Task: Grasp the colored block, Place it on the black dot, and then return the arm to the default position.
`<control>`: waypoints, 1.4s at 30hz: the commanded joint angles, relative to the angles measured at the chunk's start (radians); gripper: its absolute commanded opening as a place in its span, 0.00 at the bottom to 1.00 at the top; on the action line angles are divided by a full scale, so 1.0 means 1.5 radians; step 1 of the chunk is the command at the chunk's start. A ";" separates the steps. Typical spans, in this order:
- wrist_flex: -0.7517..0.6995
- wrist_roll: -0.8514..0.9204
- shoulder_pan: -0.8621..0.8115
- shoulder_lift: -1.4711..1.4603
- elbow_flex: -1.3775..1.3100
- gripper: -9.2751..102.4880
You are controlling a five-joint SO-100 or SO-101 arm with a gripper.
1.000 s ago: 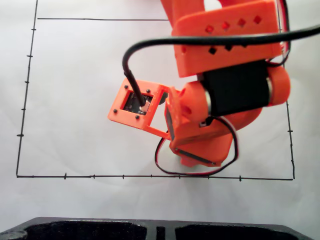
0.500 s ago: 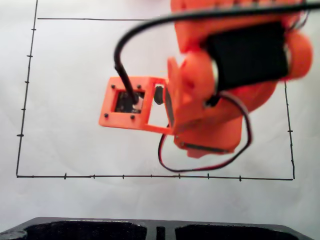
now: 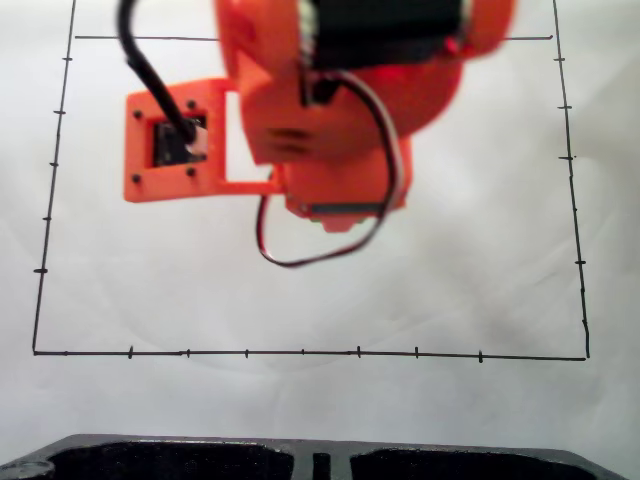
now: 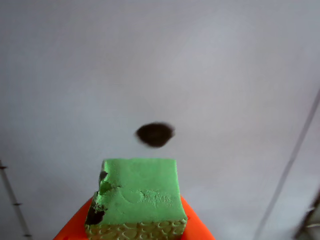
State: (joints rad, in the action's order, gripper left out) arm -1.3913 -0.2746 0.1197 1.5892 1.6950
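In the wrist view, the gripper [image 4: 134, 231] grasps the colored block [image 4: 137, 192] at six o'clock, orange fingers cut off by the frame's bottom edge. The cube's surface is pebbled and cracked. Beyond it, toward twelve, lies the black dot [image 4: 155, 134] on white paper [image 4: 75, 75]. In the fixed view, the arm [image 3: 330, 110] hangs blurred at twelve.

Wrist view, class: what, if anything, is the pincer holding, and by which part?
The green block, lifted above the paper short of the black dot. An orange pincer finger shows at the block's lower sides; the exact contact points are hidden.
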 commanded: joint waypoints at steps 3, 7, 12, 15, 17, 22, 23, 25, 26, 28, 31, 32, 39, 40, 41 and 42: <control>0.008 0.041 -0.020 0.046 0.032 0.17; 0.030 0.061 -0.030 0.047 0.053 0.17; 0.049 0.072 -0.033 0.022 0.065 0.19; 0.057 0.078 -0.032 0.017 0.075 0.20; 0.065 0.080 -0.033 0.008 0.076 0.20; 0.078 0.083 -0.032 -0.001 0.088 0.21; 0.083 0.084 -0.033 -0.003 0.091 0.21; 0.088 0.086 -0.033 -0.007 0.094 0.21; 0.087 0.086 -0.031 -0.010 0.094 0.21; 0.083 0.085 -0.025 -0.011 0.096 0.23; 0.078 0.082 -0.015 -0.013 0.106 0.26; 0.076 0.079 -0.015 -0.013 0.110 0.27; 0.063 0.079 -0.012 -0.006 0.131 0.36; 0.061 0.083 -0.012 -0.005 0.131 0.37; 0.059 0.085 -0.014 -0.002 0.131 0.38; 0.052 0.087 -0.014 0.002 0.131 0.39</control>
State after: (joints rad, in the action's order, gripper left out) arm -1.2993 -0.1565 0.1058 1.5585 1.8945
